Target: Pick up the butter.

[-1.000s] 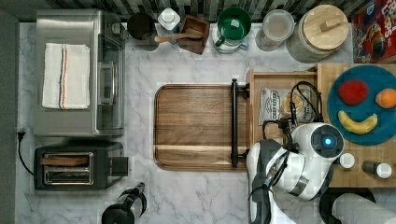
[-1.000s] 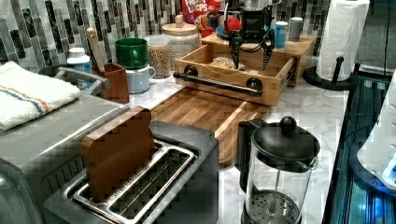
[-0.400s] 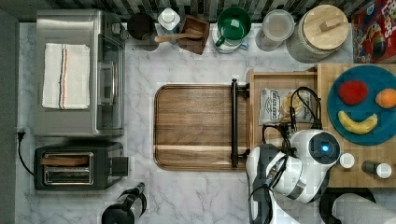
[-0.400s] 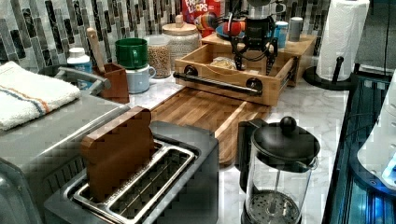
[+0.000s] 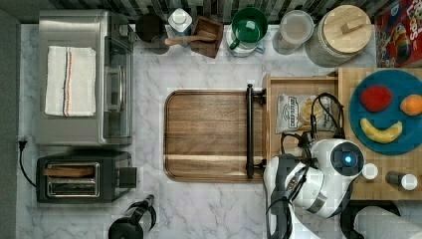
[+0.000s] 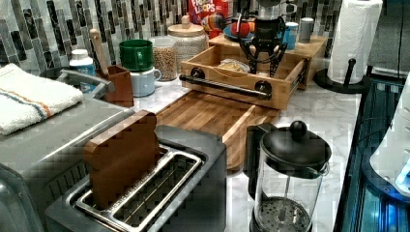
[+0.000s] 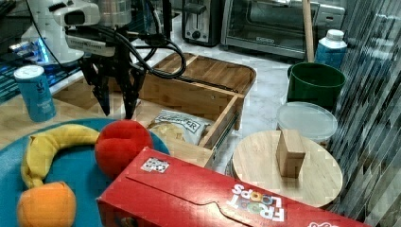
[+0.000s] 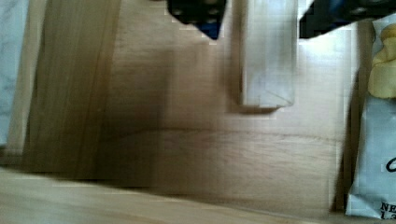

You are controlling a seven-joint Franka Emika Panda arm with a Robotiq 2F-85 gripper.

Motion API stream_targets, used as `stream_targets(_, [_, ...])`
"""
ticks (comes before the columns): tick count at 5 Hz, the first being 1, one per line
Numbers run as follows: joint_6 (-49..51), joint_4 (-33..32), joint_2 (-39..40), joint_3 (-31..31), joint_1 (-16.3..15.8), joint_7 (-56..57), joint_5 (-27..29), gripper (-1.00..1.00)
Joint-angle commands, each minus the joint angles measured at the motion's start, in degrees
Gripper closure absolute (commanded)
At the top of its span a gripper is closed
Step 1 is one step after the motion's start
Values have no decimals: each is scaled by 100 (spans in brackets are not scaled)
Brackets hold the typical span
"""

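One butter [image 8: 268,56] stick lies on the wooden tray [image 8: 187,158] floor, just beside one snack bag [image 8: 373,140]. The tool [image 8: 259,16] hangs spread above it, one finger either side, not touching.

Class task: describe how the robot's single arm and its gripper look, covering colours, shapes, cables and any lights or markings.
The arm is built of rounded, glossy white segments with dark grey joints; a round blue light glows on its top. Black cables loop loosely around the wrist. The gripper is black, with two long, slim fingers tapering downward.
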State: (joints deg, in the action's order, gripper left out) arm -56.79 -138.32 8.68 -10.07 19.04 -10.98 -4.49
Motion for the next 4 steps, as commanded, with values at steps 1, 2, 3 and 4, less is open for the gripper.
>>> stream_targets(1, [-717,-311,-8,71,-125,-408,33,100])
stream_targets(2, [-823,-477,-282,5,-137,-229,-394,100])
stream_targets(3, [-353,-396,-689,73,-17,494,-373,100])
stream_targets(4, [-162,-187,-862,166,97,1088,-114,100])
